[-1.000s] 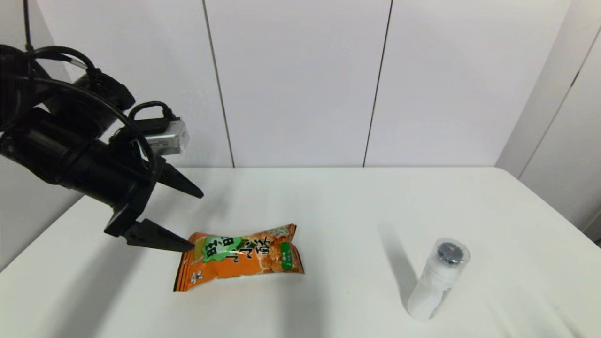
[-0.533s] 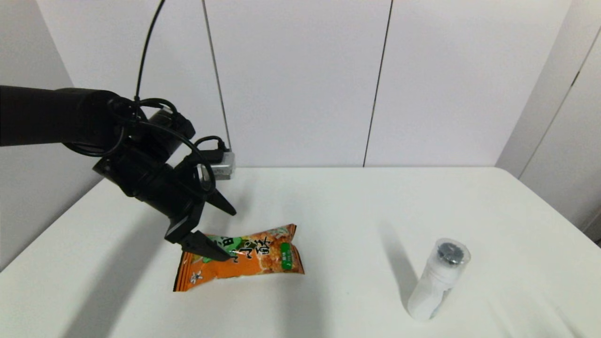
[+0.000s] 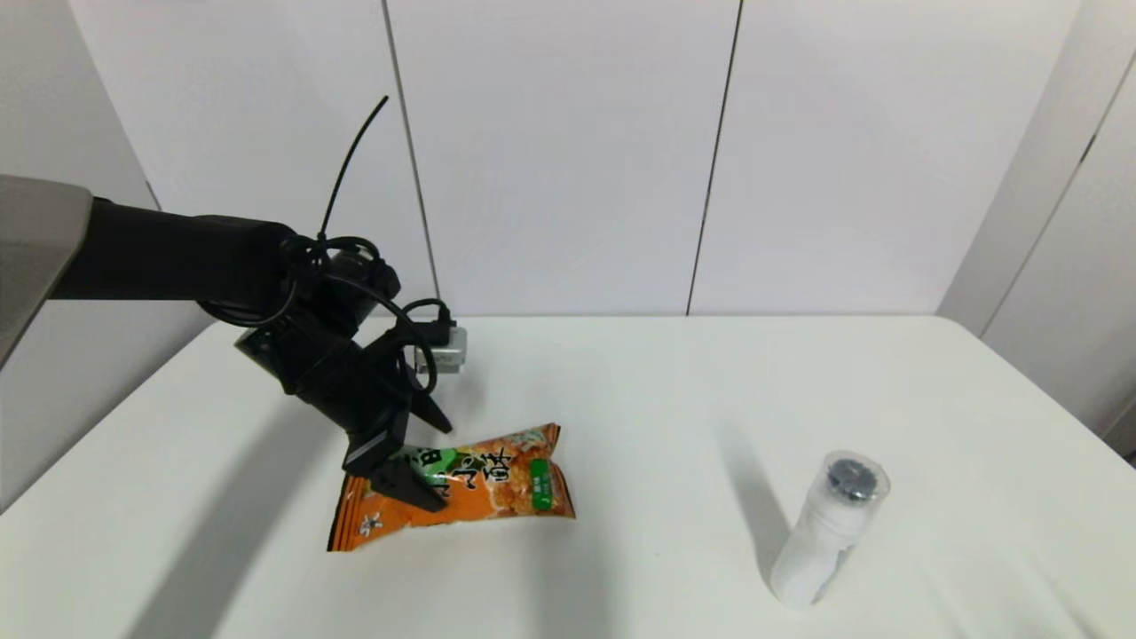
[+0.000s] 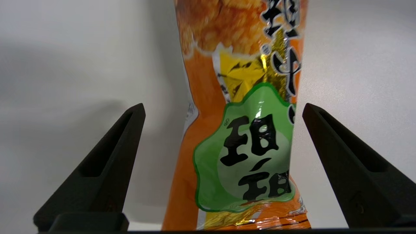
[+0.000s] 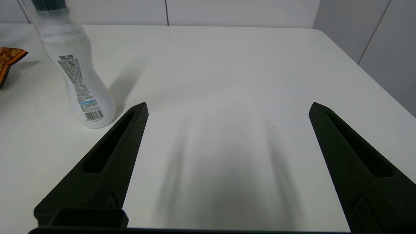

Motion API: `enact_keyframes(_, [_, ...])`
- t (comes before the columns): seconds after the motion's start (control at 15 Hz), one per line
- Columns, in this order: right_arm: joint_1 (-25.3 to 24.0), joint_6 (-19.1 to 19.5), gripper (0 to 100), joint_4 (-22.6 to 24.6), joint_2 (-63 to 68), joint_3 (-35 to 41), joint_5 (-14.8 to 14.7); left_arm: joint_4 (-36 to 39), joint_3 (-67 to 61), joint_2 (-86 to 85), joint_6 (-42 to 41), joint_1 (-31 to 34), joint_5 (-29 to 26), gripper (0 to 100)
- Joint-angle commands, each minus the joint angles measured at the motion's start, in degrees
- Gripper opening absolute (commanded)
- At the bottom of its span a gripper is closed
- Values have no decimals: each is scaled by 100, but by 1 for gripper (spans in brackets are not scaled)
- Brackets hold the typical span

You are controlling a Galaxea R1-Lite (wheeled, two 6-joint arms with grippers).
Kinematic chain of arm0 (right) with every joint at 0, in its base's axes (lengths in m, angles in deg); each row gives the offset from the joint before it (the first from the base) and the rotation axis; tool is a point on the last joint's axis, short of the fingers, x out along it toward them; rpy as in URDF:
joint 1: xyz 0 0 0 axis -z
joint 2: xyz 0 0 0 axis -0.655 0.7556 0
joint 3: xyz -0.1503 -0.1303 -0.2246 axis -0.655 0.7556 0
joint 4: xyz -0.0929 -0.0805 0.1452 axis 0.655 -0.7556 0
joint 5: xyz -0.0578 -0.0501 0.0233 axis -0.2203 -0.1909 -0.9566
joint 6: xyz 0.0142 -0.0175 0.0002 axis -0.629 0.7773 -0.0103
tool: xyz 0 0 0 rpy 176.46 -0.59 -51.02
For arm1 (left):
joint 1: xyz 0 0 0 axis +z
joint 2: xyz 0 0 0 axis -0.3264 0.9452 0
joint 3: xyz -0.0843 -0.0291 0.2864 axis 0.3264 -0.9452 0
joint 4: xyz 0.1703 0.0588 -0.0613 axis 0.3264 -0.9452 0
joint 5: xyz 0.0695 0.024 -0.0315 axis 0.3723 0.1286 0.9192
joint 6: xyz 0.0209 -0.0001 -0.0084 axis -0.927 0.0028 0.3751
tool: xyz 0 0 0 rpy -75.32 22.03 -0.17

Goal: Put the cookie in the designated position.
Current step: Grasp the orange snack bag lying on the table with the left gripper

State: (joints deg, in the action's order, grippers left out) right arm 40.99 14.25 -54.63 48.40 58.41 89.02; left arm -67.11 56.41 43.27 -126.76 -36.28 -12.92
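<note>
The cookie (image 3: 497,488) is a crinkly orange packet with a green patch and black characters, lying flat on the white table (image 3: 674,390) left of centre. My left gripper (image 3: 441,468) hangs low over its left part, open, one finger on the far side and one on the near side. In the left wrist view the cookie (image 4: 247,146) runs lengthwise between the spread fingers of that gripper (image 4: 223,105), touching neither. My right gripper (image 5: 228,104) shows only in its own wrist view, open and empty above bare table, with a corner of the cookie (image 5: 8,57) far off.
A white bottle (image 3: 825,532) with a dark cap stands at the front right of the table, also close to the right gripper as the bottle (image 5: 78,81). White wall panels rise behind the table's far edge. The table's right corner is rounded.
My left arm has swung right and down from the table's left side. Its open fingers, which were short of the packet's left end, now straddle it. The cookie and bottle have not moved.
</note>
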Motion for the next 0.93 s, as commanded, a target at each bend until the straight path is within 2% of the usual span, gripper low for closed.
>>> enact_keyframes(0.07, [1,3,100,5,7,53,1,324,-171,-23,194,-158,46,100])
enact_keyframes(0.6, [1,3,100,5,7,53,1,605,-567,-41,396,-360,90,100])
enact_keyframes(0.67, [1,3,100,5,7,53,1,605,-611,-32,379,-360,90,0])
enact_keyframes(0.93, [1,3,100,5,7,53,1,623,-664,83,326,-360,99,0])
